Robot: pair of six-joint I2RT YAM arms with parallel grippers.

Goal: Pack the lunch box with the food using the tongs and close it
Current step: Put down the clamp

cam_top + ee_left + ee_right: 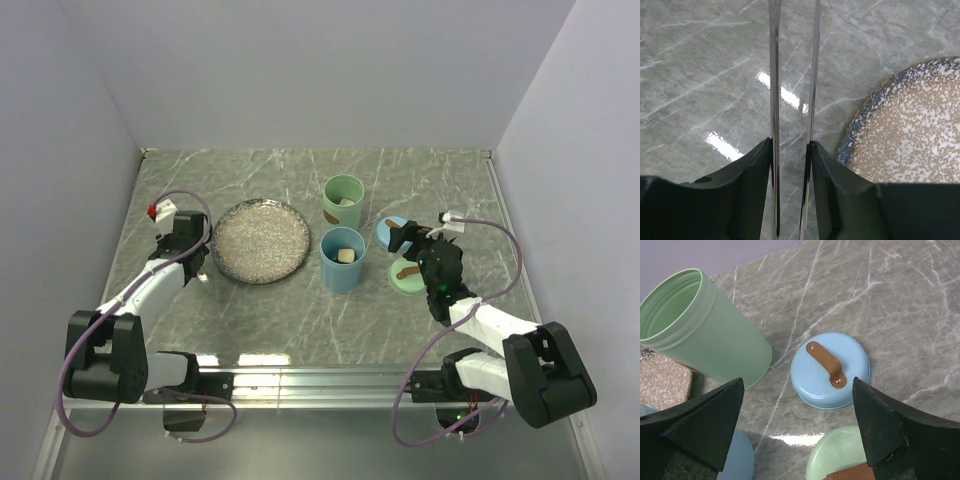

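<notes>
Now, taking the speckled plate (262,241) as the marker: just off its left rim sits the left gripper (790,145), clamped on the tongs (774,75). The two slim silver arms of the tongs are pinched between the black fingers (752,170) and run out past the fingertips over the marble table (300,320), with a narrow gap between them. They lie alongside the plate's left edge without touching it. Their far ends leave the top of the wrist view.

Just right of the plate stand two open containers, both upright. The green container (343,219) is to the plate's right and further back. The blue container (340,279) is to the plate's right and closer to the arms. Each holds a single pale piece of food: one in the green (347,202), one in the blue (346,256).

Further right of the plate, beyond the containers, two lids lie flat on the table with their brown strap handles up. The blue lid (855,370) is further back and the green lid (832,452) lies in front of it. The right gripper (798,385) hangs over these lids, furthest right of the plate. Its jaws are spread wide with nothing between them, and the blue lid shows below the gap.
</notes>
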